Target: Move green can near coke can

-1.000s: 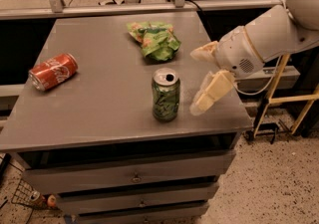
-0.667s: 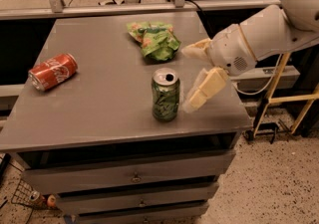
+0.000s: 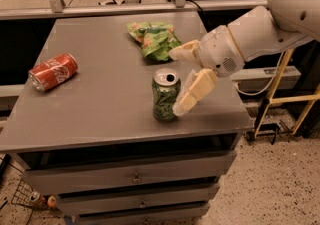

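The green can (image 3: 165, 94) stands upright near the front edge of the grey table (image 3: 100, 104), right of centre. The coke can (image 3: 53, 71) lies on its side near the table's left edge, far from the green can. My gripper (image 3: 176, 80) reaches in from the right with its fingers spread wide. The near finger (image 3: 194, 92) is just right of the green can, touching or almost touching it. The far finger (image 3: 183, 51) is behind the can, over the snack bag's edge. The gripper holds nothing.
A green and orange snack bag (image 3: 152, 40) lies at the back centre of the table, behind the green can. Drawers (image 3: 130, 179) are under the tabletop. A wooden frame (image 3: 280, 94) stands to the right of the table.
My gripper has moved left, from a gap to the right of the green can to right beside it. Both cans have stayed in place.
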